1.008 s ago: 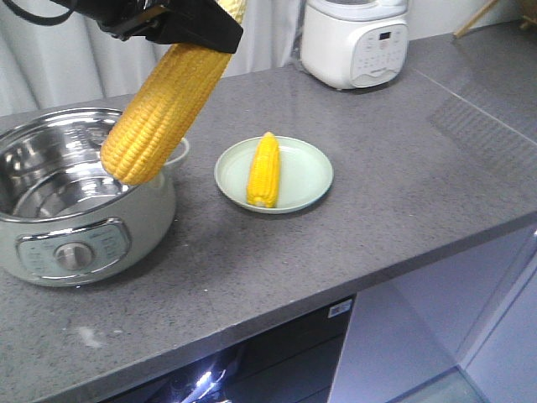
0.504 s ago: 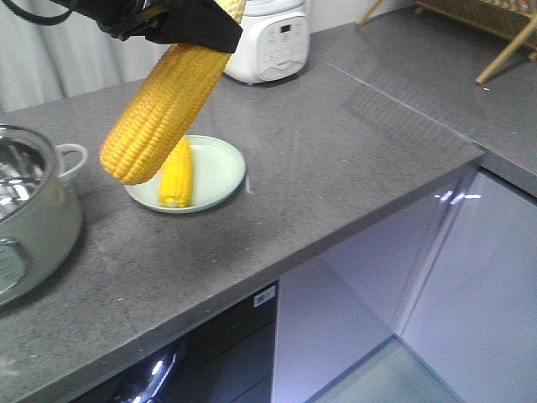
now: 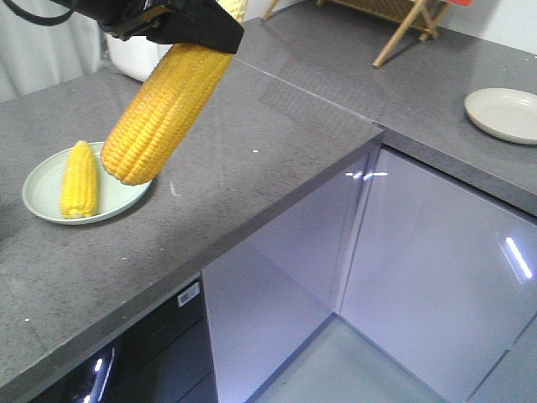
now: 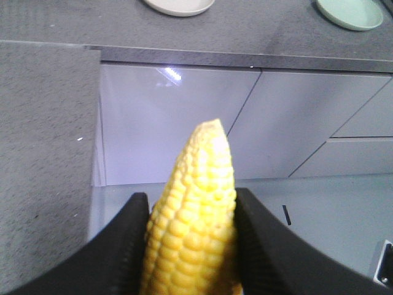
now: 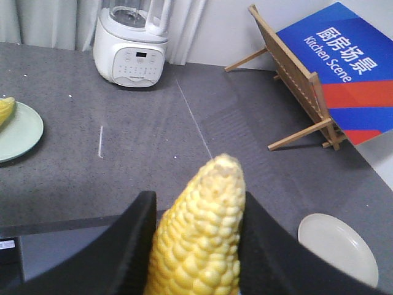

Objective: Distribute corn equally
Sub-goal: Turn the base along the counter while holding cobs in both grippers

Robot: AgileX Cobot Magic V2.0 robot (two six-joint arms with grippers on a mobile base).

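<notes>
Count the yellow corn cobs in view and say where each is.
3. One yellow corn cob lies on the pale green plate; a second cob is clamped in the left gripper; a third cob in the right gripper. More may be out of view.

Three corn cobs [image 4: 193,215] [image 5: 199,239] [image 3: 80,180], two plates [image 3: 117,197] [image 4: 178,5] [image 4: 350,12], one blender [image 5: 132,52].

Countertop [image 3: 277,143] — grey speckled stone-look slab, fine-grained, satin w/ faint reflections.
Cabinet fronts [image 3: 436,277] — smooth high-gloss panels, sharp light glints.
Left gripper [image 4: 191,203] fingers [image 4: 126,246] and right gripper [image 5: 196,206] fingers [image 5: 132,246]: smooth matt black plastic.
Left-held cob [image 4: 193,178], right-held cob [image 5: 206,239]: bumpy kernel rows, waxy sheen.
Green plate [image 3: 42,189], cream plate [image 3: 503,113]: smooth, glazed-looking.
Blender [image 5: 132,58]: glossy white plastic base.
Stand [image 5: 295,86]: bare wood, matt.
</notes>
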